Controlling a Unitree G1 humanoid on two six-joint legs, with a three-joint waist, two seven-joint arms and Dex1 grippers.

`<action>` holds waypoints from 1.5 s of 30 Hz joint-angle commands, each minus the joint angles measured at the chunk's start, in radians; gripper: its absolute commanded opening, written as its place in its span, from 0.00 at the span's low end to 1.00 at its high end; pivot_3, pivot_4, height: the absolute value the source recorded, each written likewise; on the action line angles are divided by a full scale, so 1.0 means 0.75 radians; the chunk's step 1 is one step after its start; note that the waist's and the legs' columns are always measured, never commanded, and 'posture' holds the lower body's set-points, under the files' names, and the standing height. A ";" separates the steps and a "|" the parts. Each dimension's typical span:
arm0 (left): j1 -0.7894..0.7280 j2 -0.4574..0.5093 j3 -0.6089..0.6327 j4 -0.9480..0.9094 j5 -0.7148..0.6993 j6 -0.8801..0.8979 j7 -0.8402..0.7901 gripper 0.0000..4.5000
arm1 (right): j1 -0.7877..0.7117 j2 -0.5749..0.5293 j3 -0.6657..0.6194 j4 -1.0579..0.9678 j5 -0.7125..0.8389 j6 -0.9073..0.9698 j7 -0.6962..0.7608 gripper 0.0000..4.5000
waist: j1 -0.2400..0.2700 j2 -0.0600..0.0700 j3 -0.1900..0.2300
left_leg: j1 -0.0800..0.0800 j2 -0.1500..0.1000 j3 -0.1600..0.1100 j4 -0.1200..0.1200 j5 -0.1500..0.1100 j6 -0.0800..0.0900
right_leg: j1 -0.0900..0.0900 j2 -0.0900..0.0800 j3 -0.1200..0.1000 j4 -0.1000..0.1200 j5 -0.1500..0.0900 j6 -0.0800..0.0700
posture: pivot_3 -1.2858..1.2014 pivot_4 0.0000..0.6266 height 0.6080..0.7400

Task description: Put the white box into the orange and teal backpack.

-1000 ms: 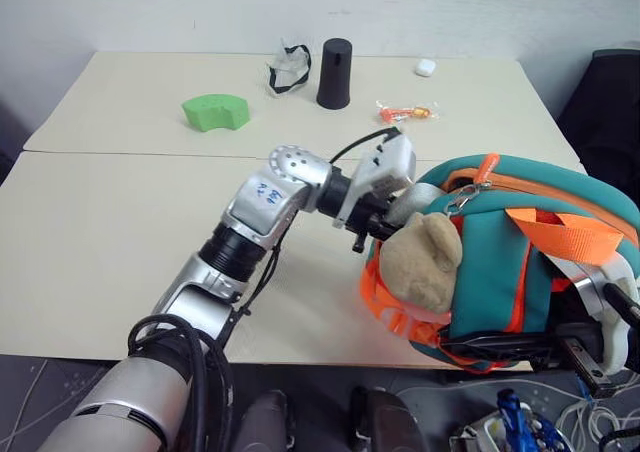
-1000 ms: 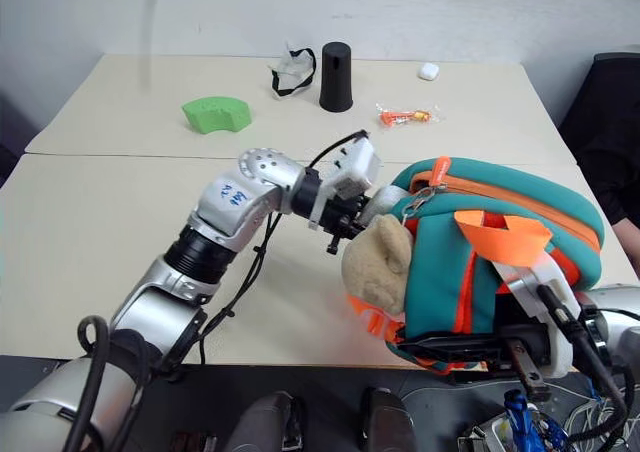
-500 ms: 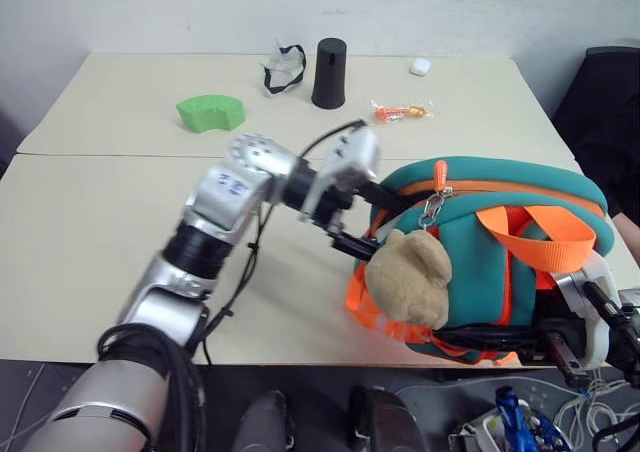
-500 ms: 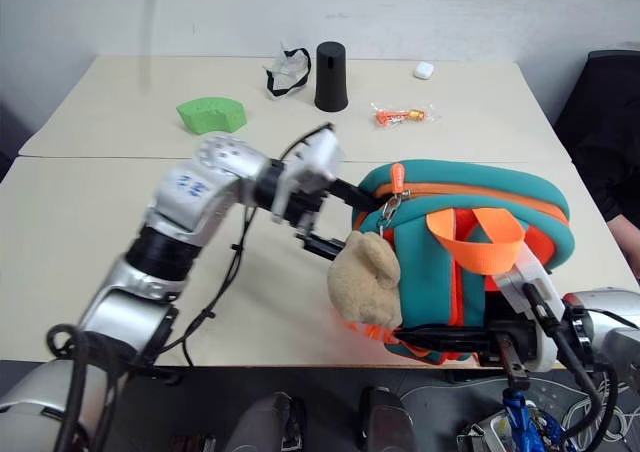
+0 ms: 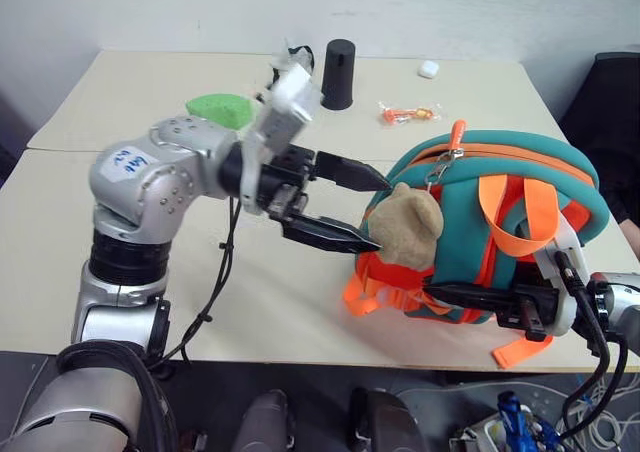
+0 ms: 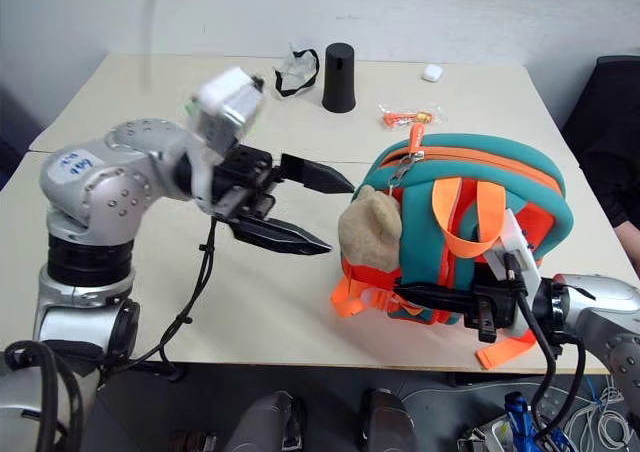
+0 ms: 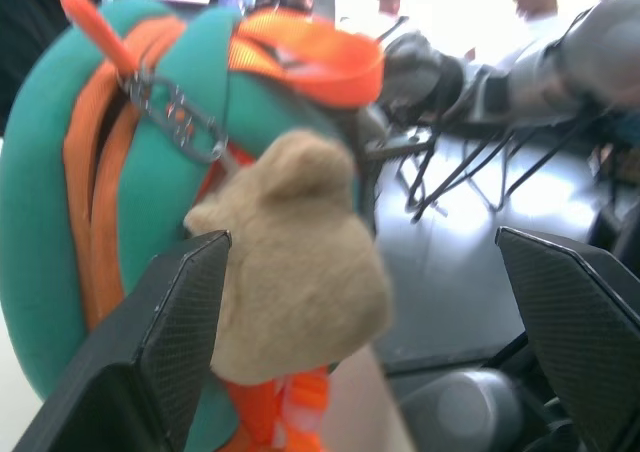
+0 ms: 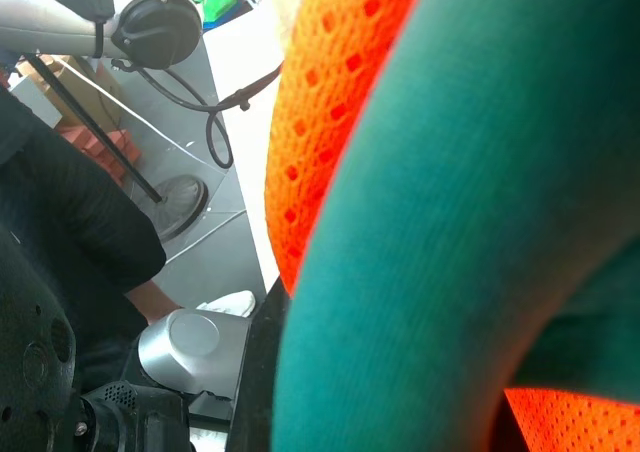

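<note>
The orange and teal backpack (image 5: 500, 212) stands upright near the table's front right edge, its zip closed along the top. A tan plush toy (image 5: 405, 227) hangs on its front. My left gripper (image 5: 380, 215) is open wide just left of the plush, its two fingers pointing at it without touching; the left wrist view shows the plush (image 7: 290, 262) between the spread fingertips (image 7: 170, 342). My right gripper (image 5: 470, 295) lies along the backpack's lower front, shut on its bottom edge. Teal and orange fabric (image 8: 450, 222) presses close in the right wrist view. The white box is out of view.
At the back of the table sit a green foam piece (image 5: 218, 105), a black cup (image 5: 338, 74), a white-and-black mask (image 6: 297, 70), an orange wrapped sweet (image 5: 405, 114) and a tiny white case (image 5: 428, 69). A dark-clothed person (image 5: 615, 102) is at the right edge.
My left gripper has opened and drawn back to the left, away from the backpack and its plush. The backpack has been turned more upright by the right hand.
</note>
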 commanded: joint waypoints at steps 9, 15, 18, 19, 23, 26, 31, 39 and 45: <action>0.071 -0.140 -0.156 -0.002 0.232 -0.288 0.151 0.99 | -0.034 0.007 -0.038 -0.039 0.165 0.037 -0.094 0.00 | 0.004 0.000 0.000 | -0.001 0.000 0.000 0.000 0.000 0.001 | 0.000 -0.003 0.000 -0.001 0.000 0.000 | 0.52 0.24 1.00; 0.071 -0.172 -0.110 0.013 0.190 -0.277 0.140 0.74 | 0.002 0.002 -0.028 -0.061 0.145 0.030 -0.097 0.00 | 0.003 0.000 0.000 | -0.001 0.001 0.000 0.000 0.000 0.001 | 0.000 -0.003 0.000 -0.001 0.000 0.000 | 0.52 0.24 1.00; 0.064 -0.169 -0.074 0.007 0.138 -0.250 0.119 0.55 | 0.002 0.004 -0.023 -0.060 0.144 0.028 -0.105 0.00 | 0.002 0.000 0.000 | -0.001 0.001 0.000 0.000 0.000 0.001 | 0.000 -0.003 0.000 -0.001 0.000 0.000 | 0.52 0.24 1.00; 0.060 -0.171 -0.061 0.009 0.124 -0.238 0.126 0.48 | 0.004 0.004 -0.023 -0.060 0.141 0.026 -0.105 0.00 | 0.001 0.000 0.000 | -0.001 0.001 0.000 0.000 0.000 0.001 | 0.000 -0.003 0.000 -0.001 0.000 0.000 | 0.52 0.24 1.00; 0.055 -0.161 -0.009 -0.005 0.052 -0.182 0.112 0.32 | 0.006 0.003 -0.021 -0.054 0.139 0.020 -0.106 0.00 | 0.001 0.000 0.000 | -0.001 0.001 0.000 0.000 0.000 0.001 | 0.000 -0.003 0.000 -0.001 0.000 0.000 | 0.52 0.24 1.00; 0.058 -0.129 0.025 -0.018 0.010 -0.160 0.084 0.26 | -0.001 0.003 -0.020 -0.048 0.136 0.015 -0.107 0.00 | 0.000 0.000 0.000 | -0.001 0.001 0.000 0.000 0.000 0.001 | 0.000 -0.002 0.000 -0.001 0.000 0.000 | 0.52 0.24 1.00; 0.055 0.008 0.100 0.009 -0.057 -0.091 0.010 0.20 | 0.000 0.017 -0.066 -0.022 0.170 0.012 -0.124 0.00 | -0.003 0.000 0.000 | -0.001 0.001 0.000 0.000 0.000 0.000 | -0.001 -0.002 0.000 0.000 0.000 0.000 | 0.52 0.24 1.00; 0.136 0.254 0.158 0.105 -0.029 -0.154 -0.111 0.20 | 0.033 0.046 -0.226 0.017 0.347 0.019 -0.167 0.00 | -0.001 0.000 0.000 | 0.000 0.001 0.000 0.000 0.000 0.000 | -0.001 -0.002 0.000 0.000 0.000 -0.001 | 0.52 0.24 1.00; 0.132 0.306 0.203 0.120 -0.098 -0.096 -0.142 0.20 | 0.111 0.049 -0.294 -0.005 0.376 0.003 -0.125 0.00 | 0.001 0.000 0.000 | -0.002 0.001 0.000 0.000 -0.001 0.001 | -0.001 -0.002 0.000 -0.001 0.000 -0.001 | 0.52 0.24 1.00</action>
